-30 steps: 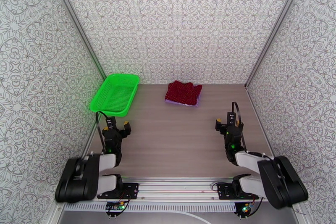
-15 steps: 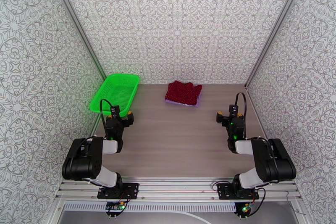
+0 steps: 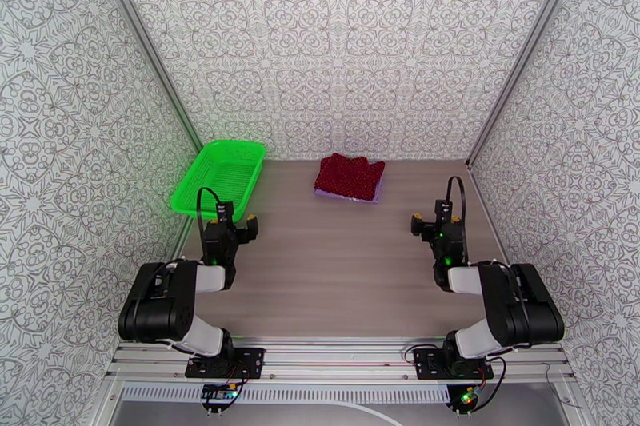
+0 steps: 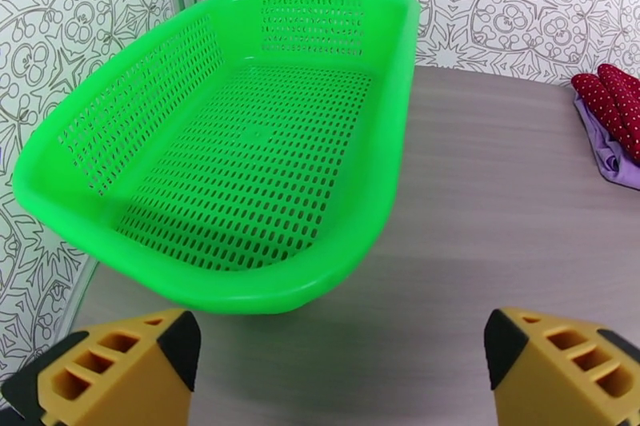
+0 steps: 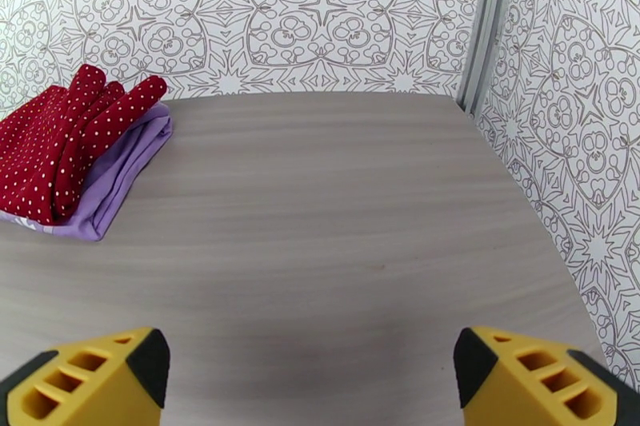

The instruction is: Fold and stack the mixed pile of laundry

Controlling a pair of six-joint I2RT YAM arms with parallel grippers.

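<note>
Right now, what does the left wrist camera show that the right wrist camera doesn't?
Left wrist camera: the empty green basket, ahead of the open left claw. Right wrist camera: the right-side metal corner post, beyond the open right claw. Both: the red dotted garment folded on the purple shirt, lying on the wooden table.

Grey-on-white patterned walls enclose a pale wood-grain table on 3 sides, w/ aluminium posts at both back corners & a metal rail along the near edge. Light is soft & even throughout.
</note>
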